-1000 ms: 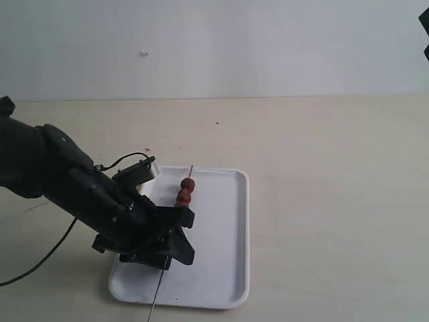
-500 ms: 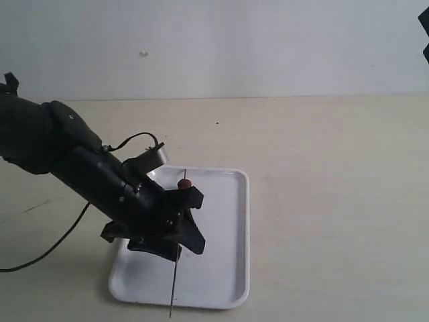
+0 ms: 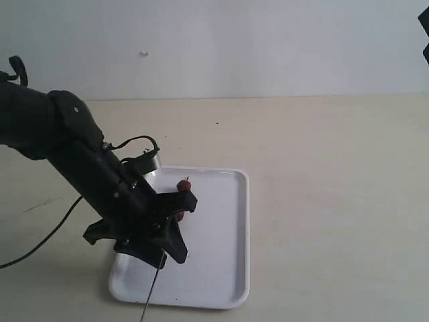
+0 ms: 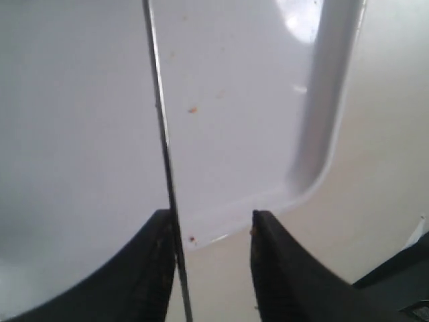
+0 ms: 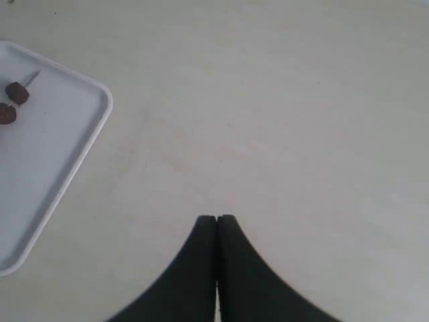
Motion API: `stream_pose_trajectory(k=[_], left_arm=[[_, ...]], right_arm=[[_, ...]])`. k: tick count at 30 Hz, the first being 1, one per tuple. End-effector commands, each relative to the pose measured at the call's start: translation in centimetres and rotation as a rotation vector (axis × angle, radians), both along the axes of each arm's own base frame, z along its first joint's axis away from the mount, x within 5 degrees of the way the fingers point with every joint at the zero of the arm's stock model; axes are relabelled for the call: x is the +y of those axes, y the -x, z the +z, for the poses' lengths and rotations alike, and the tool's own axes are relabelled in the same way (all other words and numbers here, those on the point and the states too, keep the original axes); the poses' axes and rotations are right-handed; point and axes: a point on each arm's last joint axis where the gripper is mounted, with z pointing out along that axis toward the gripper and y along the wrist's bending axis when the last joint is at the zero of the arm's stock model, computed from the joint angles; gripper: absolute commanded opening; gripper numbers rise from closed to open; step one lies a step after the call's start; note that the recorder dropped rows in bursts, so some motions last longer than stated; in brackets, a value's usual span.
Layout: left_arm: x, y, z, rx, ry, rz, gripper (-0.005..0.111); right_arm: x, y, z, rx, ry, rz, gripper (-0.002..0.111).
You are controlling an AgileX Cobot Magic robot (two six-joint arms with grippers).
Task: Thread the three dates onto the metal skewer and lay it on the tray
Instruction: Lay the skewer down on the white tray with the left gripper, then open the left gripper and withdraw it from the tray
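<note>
The white tray [image 3: 224, 258] lies on the table, with the metal skewer [image 3: 149, 296] running along it and its near end sticking out past the front rim. One of the dates [image 3: 182, 184] shows on the far end; my left arm covers the others. In the right wrist view two dates [image 5: 16, 92] sit on the rod. My left gripper [image 3: 167, 249] hangs over the skewer's near part. In the left wrist view the gripper [image 4: 211, 221] is open, and the skewer [image 4: 161, 121] lies against the inner face of one finger [image 4: 157, 268]. My right gripper [image 5: 216, 218] is shut and empty, over bare table.
The tray's rounded corner and rim [image 4: 322, 141] lie just ahead of the left fingers. A black cable [image 3: 47, 238] trails from the left arm across the table. Small reddish specks [image 4: 192, 109] dot the tray floor. Beige table [image 3: 335, 201] stretches to the right.
The left arm has risen and shifted over the tray, now covering most of the dates. The skewer's near end swung right, then back left. The right gripper stayed put.
</note>
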Motion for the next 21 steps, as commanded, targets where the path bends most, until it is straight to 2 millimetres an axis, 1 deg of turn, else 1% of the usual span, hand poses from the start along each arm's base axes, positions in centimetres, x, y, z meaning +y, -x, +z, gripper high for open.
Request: stream_pose_trajectory(k=[1,7,12,14,19,21], left_arm=[[-0.46,-0.08,0.7,0.026,0.004,-0.02,0.035],[-0.42,0.0,0.69,0.038,-0.001,-0.016,0.037],[-0.43,-0.03,0.49,0.032,0.001,-0.031,0.057],[-0.42,-0.05,0.38,0.03,-0.002,-0.033,0.06],[-0.49,-0.16,0.3,0.013,0.008,-0.041,0.059],[-0.1,-0.35,0.37,0.015,-0.001,-0.053,0.059]], right_arm=[[-0.04,0.15,-0.02,0.0,-0.001,0.004,0.0],[-0.04,0.15,-0.02,0.0,-0.001,0.004,0.0],[-0.03,0.14,-0.01,-0.001,-0.003,0.005,0.0],[-0.03,0.14,-0.01,-0.001,-0.003,0.005,0.0],[-0.05,0.22,-0.06,0.009,0.001,0.006,0.0],[-0.04,0.24,-0.07,0.011,0.001,0.006,0.0]])
